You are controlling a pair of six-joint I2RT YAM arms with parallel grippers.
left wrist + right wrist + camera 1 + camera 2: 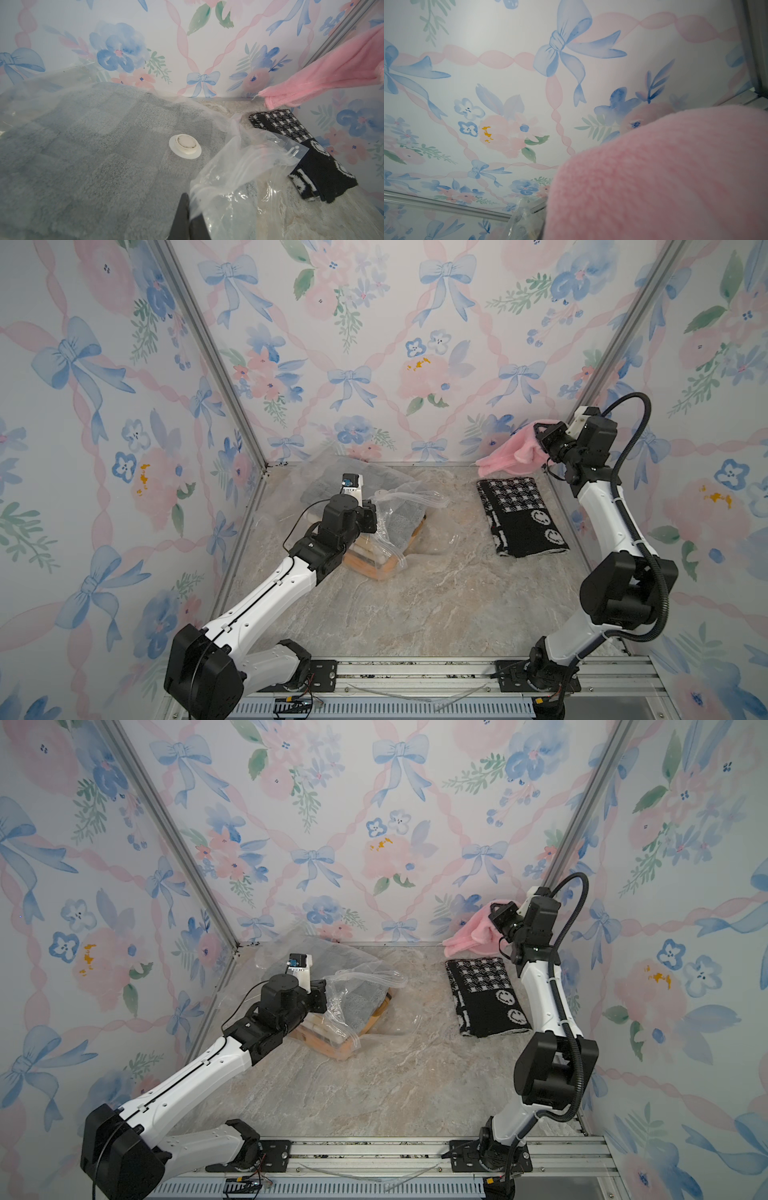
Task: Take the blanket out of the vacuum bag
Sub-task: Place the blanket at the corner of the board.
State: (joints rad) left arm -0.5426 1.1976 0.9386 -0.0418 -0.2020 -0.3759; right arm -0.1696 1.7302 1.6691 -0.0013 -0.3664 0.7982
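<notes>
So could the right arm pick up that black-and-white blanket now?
Probably not yet. The black-and-white blanket lies uncovered just below, so the path looks free, but the right gripper is shut on the pink blanket, held up in the air, and would likely have to release it first.

Vacuum bag: clear plastic, glossy, crinkly. Valve cap: white hard plastic, smooth, w/ dark scuffs. Grey blanket inside: fleece, matt, nubbly. Pink blanket: plush, fuzzy. Black-white cloth at 3 o'clock of bag: knit, matt. Worktop: marble-look, smooth, slight sheen. Corner posts: bare metal, satin.
</notes>
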